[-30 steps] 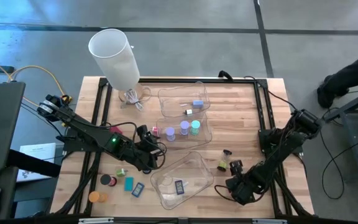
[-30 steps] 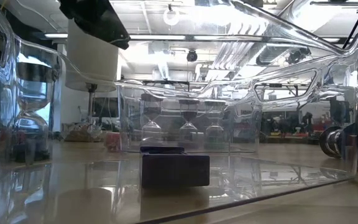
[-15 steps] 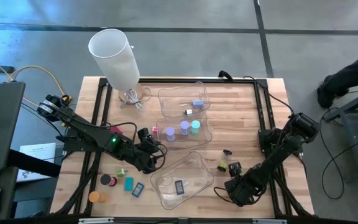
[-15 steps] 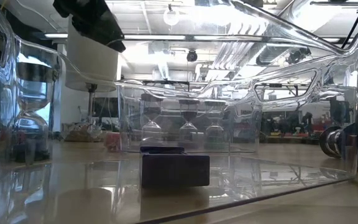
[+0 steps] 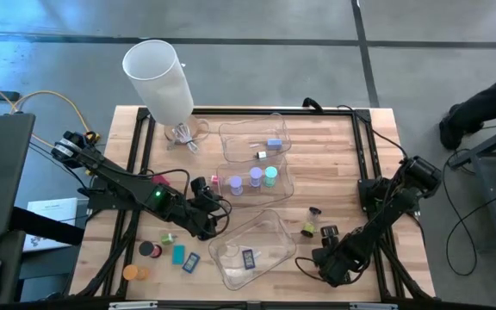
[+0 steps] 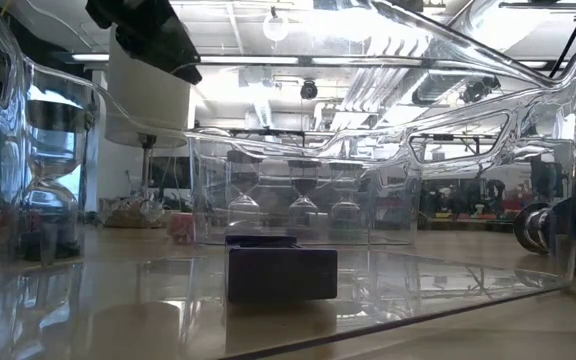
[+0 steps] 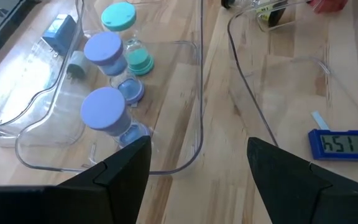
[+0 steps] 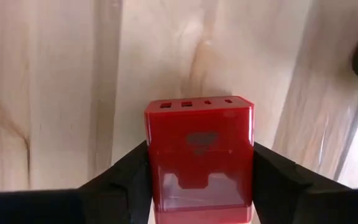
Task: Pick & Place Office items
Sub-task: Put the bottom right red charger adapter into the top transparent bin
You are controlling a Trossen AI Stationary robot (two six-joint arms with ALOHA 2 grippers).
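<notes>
My right gripper [image 8: 199,180] points straight down at the table's near right [image 5: 327,263] and is shut on a red block [image 8: 199,149] that lies on the wood. In the high view the gripper hides the block. My left gripper [image 7: 197,149] hangs open over the gap between the middle tray [image 5: 287,185] and the near tray [image 5: 231,245], with nothing between its fingers. Lilac and teal hourglass cylinders [image 7: 104,106] stand in the middle tray. A blue flat timer [image 7: 344,144] lies in the near tray. My right gripper pinches the red block by its two opposite sides [image 8: 154,162] between its two fingers [image 8: 126,180]. The fingers come from above, pointing down. The block rests flat on the table, its slotted end [image 8: 197,104] pointing away from the gripper.
A yellow-green hourglass with black ends lies just beyond my right gripper. Black and orange cylinders and teal and blue rectangles [image 5: 179,254] lie at the near left. A far tray [image 5: 231,133] holds a blue block. A white lamp shade [image 5: 158,73] stands at the far left.
My left gripper has moved a little; its dark body has shifted slightly in the low view.
</notes>
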